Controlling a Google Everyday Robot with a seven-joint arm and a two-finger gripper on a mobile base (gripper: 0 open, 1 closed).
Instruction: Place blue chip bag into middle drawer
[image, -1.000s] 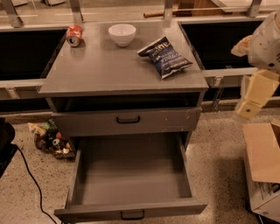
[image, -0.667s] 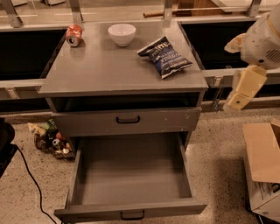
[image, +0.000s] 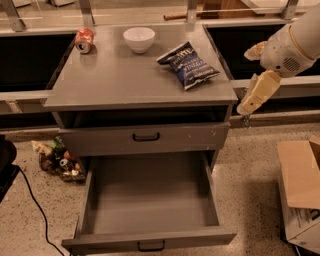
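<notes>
My gripper (image: 246, 80), fingers apart, hangs right of the blue chip bag (image: 189, 65); next, grasp it for the open middle drawer (image: 150, 200).

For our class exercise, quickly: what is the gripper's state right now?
Gripper: right of the cabinet, clear of the blue chip bag lying on top; open.
</notes>
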